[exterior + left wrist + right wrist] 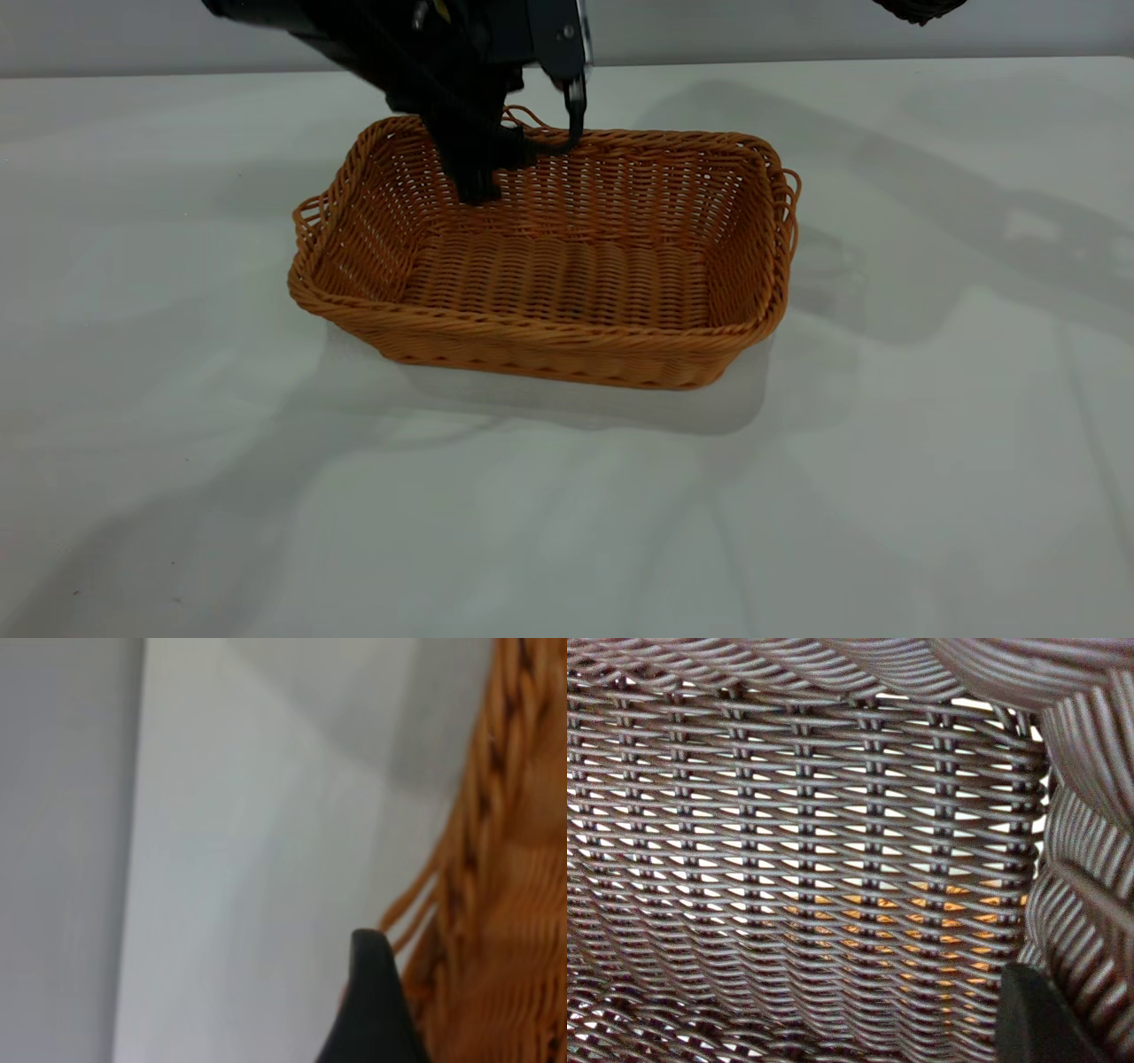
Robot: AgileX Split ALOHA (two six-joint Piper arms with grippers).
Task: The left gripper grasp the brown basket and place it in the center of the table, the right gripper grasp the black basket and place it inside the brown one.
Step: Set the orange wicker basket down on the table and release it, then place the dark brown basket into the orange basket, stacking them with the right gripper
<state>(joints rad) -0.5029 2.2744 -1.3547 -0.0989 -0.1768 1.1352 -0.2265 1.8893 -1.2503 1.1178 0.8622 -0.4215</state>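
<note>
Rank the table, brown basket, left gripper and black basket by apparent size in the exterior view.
1. table
2. brown basket
3. left gripper with its arm
4. black basket, mostly out of frame, so its true size stays unsure

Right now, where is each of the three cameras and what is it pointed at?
Exterior: faces the arms across the table, looking down at the brown basket; left gripper at its far rim.
Left wrist: beside that basket's rim; one dark finger shows.
Right wrist: pressed close to the black basket; a dark finger shows.
Shared: orange weave appears in all three.
</note>
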